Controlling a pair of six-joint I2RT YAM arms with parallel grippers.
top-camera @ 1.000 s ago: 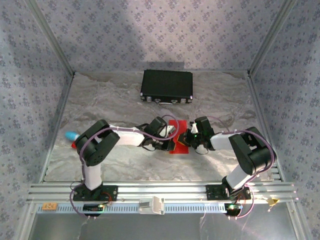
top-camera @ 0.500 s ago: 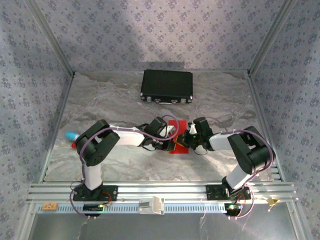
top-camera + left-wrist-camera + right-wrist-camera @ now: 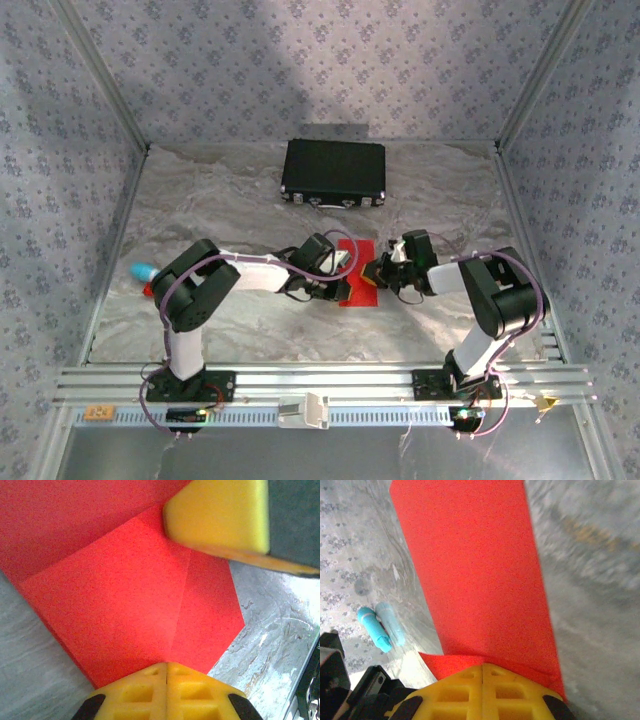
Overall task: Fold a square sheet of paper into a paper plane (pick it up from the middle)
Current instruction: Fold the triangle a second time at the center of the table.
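At desk centre, red sheet of paper (image 3: 360, 292) lay part-folded, black case (image 3: 333, 172) at its 12 o'clock. Left fingers (image 3: 215, 515) stood closed over it from 9 o'clock, likely pinning the creases flat. Right fingers (image 3: 482, 692) met its 3 o'clock edge; grip state unreadable. Both forearms ran low, elbows bent, wrists turned inward.

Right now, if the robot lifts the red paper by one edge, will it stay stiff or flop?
Probably floppy: the red paper looks thin and lies flat on the table. Its creased folds likely stiffen it a little. It seems very light, so a push would probably slide or crumple it.
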